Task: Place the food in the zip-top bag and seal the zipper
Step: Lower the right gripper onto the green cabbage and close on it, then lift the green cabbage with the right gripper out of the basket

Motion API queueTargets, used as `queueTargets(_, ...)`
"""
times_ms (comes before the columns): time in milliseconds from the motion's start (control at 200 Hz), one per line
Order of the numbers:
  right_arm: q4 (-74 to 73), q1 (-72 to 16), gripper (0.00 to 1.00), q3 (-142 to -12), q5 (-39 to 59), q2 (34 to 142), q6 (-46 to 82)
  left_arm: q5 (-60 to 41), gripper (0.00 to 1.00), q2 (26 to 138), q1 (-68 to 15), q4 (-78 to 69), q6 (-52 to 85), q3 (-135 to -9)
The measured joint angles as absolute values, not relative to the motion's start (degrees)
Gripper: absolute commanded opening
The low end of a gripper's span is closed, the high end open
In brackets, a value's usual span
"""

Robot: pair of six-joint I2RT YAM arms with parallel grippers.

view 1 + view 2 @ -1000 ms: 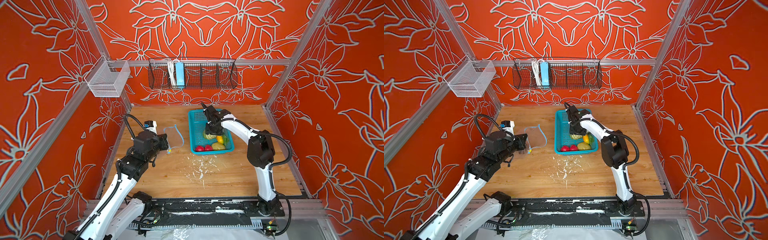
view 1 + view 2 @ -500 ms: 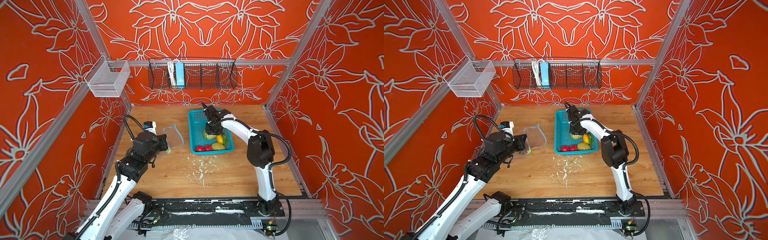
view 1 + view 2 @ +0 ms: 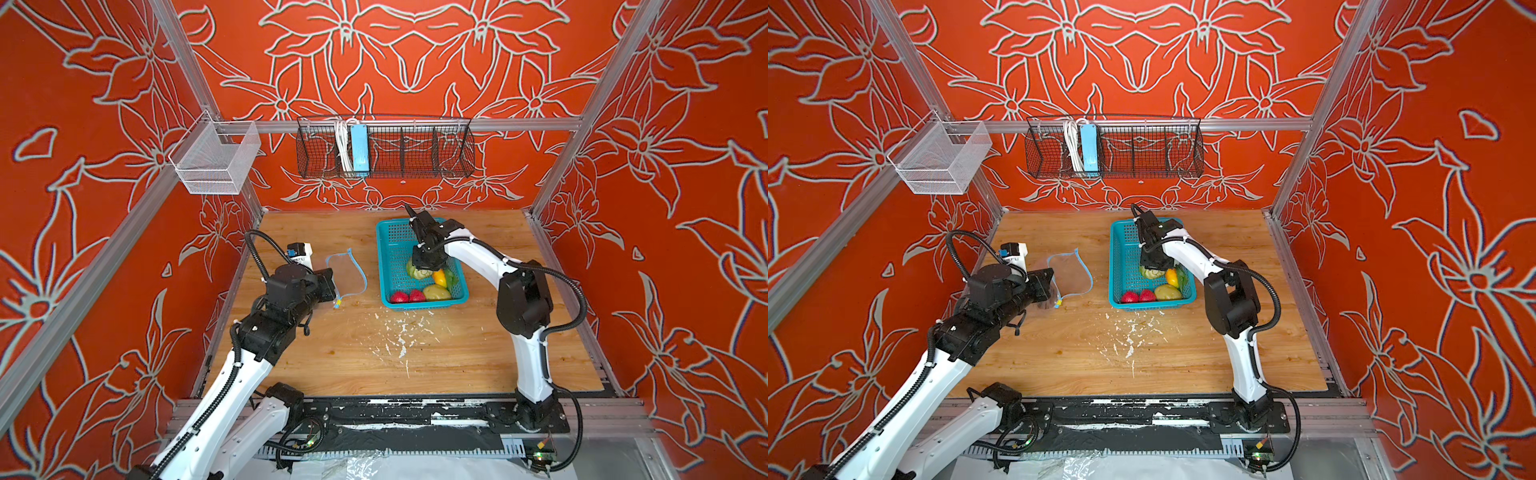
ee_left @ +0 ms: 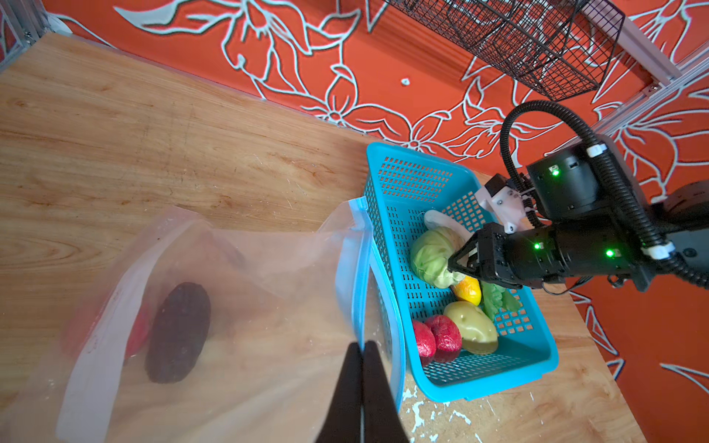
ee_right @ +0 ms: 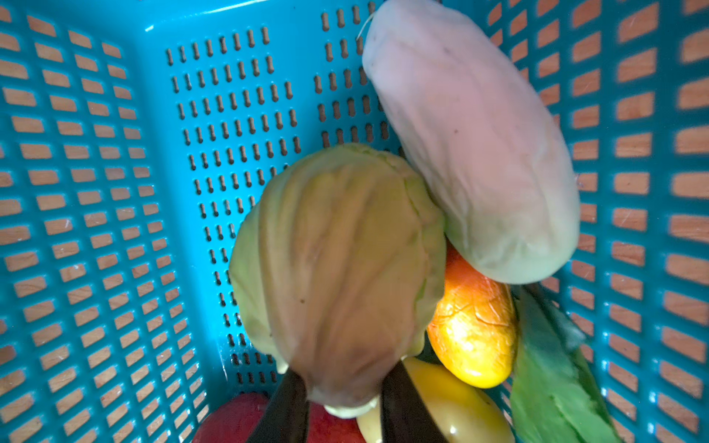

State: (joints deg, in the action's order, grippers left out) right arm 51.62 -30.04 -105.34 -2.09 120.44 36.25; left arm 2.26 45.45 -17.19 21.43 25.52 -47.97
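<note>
Your left gripper (image 4: pixel 362 345): pinched shut on the zip-top bag (image 4: pixel 249 249), lower middle of the wrist view.
Your right gripper (image 5: pixel 345 383): squeezing the green cabbage (image 5: pixel 337 261) in the basket (image 5: pixel 115 191).

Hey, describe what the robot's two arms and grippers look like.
The left arm and right arm have white links, black joint housings and black ribbed cables looping alongside. Small green lights glow on the right arm. The left gripper and right gripper have slim, black, tapered fingers.

Open tabletop (image 3: pixel 457 357) before the teal basket (image 3: pixel 379 257); bag (image 3: pixel 347 274) close beside its wall.
</note>
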Motion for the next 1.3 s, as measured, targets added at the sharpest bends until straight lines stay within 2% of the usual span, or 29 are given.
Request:
queueTargets(861, 48.1, -29.8, 0.0, -100.7, 1.8, 108.9, 36.3, 2.7, 0.0, 45.9, -17.2, 21.5, 25.8, -48.0)
queueTargets(1301, 43.0, -30.0, 0.0, -94.1, 4.6, 100.6, 36.2, 2.3, 0.0, 45.9, -17.2, 21.4, 26.0, -48.0)
